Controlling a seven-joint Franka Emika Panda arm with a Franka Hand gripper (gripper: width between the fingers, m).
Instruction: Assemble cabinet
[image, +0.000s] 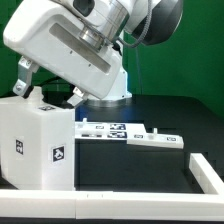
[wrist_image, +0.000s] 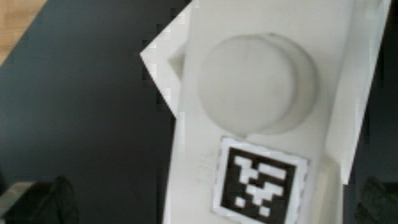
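Observation:
The white cabinet body (image: 38, 143) stands upright at the exterior view's left, with black-and-white tags on its front and top. My gripper (image: 48, 92) hangs just above its top, one dark finger (image: 22, 76) on each side. In the wrist view the cabinet's white face (wrist_image: 222, 150) fills the middle, with a raised round disc (wrist_image: 254, 82) and a tag (wrist_image: 263, 183). My gripper (wrist_image: 199, 205) is open. Its dark fingers (wrist_image: 32, 200) stand wide on both sides of the white part, and the one on the black-table side is clear of it.
The marker board (image: 130, 133) lies flat on the black table to the exterior view's right of the cabinet. A low white rail (image: 120, 207) runs along the front edge and turns back at the right (image: 205, 172). The robot base (image: 105, 90) stands behind.

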